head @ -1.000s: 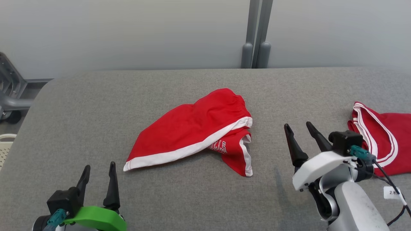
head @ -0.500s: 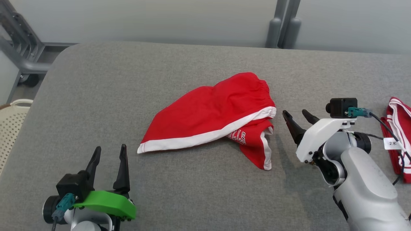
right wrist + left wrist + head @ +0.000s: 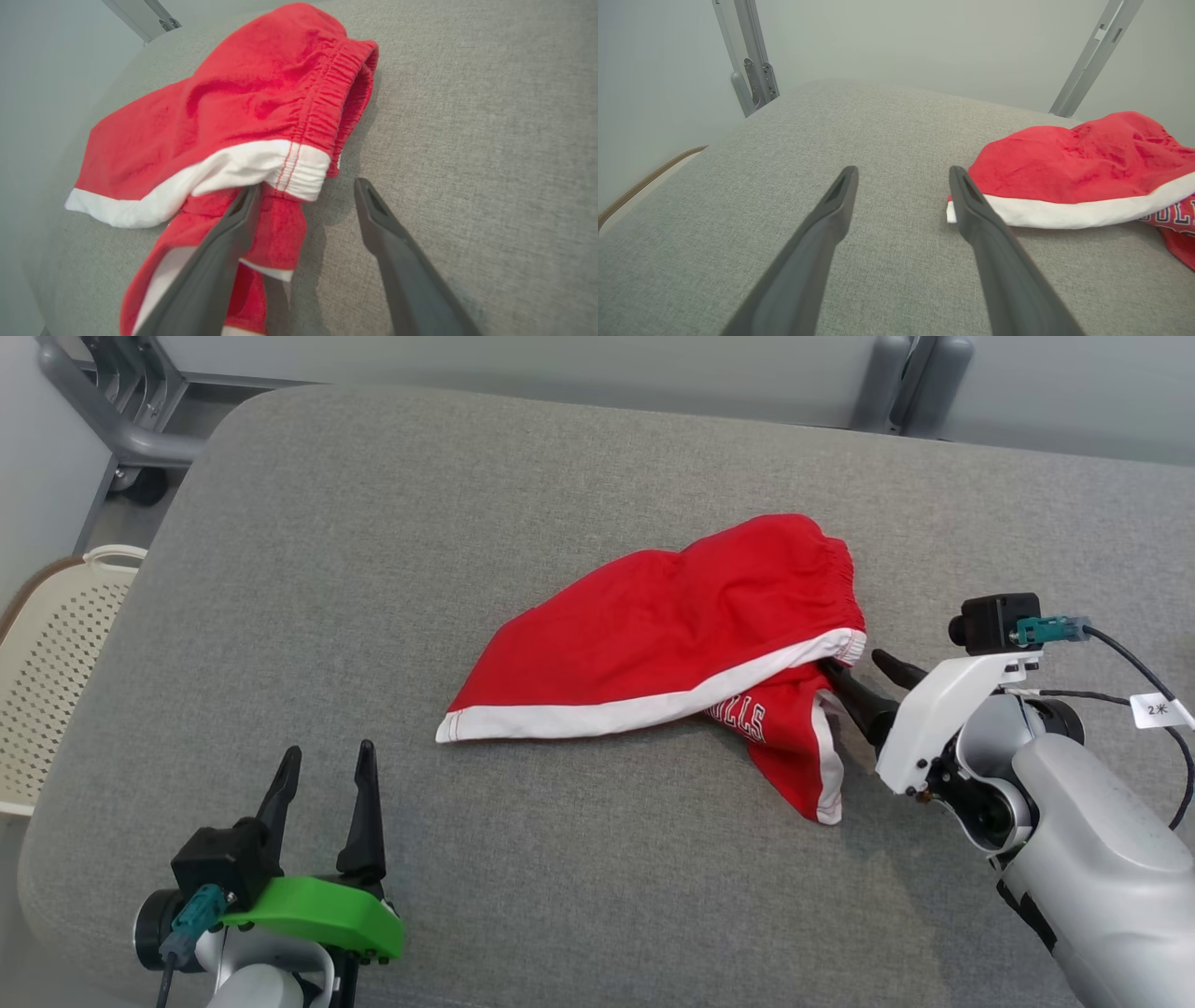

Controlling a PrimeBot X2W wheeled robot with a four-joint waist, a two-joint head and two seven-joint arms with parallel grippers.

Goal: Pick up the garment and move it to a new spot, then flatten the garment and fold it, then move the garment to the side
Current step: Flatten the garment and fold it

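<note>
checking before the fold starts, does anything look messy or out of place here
Yes: the red shorts lie crumpled on the grey table, one leg doubled under the other with its lettering half hidden. The open right gripper is at the bunched waistband corner. Nothing looks torn.

- A robot test lab, by the look of it: a padded grey fabric table (image 3: 373, 523) stands before plain pale partition walls (image 3: 901, 42).
- Grey metal posts (image 3: 938, 383) rise at 1 o'clock, with a wheeled metal frame (image 3: 154, 448) at 11 o'clock.
- A cream perforated basket (image 3: 56, 653) sits at 9 o'clock.
</note>
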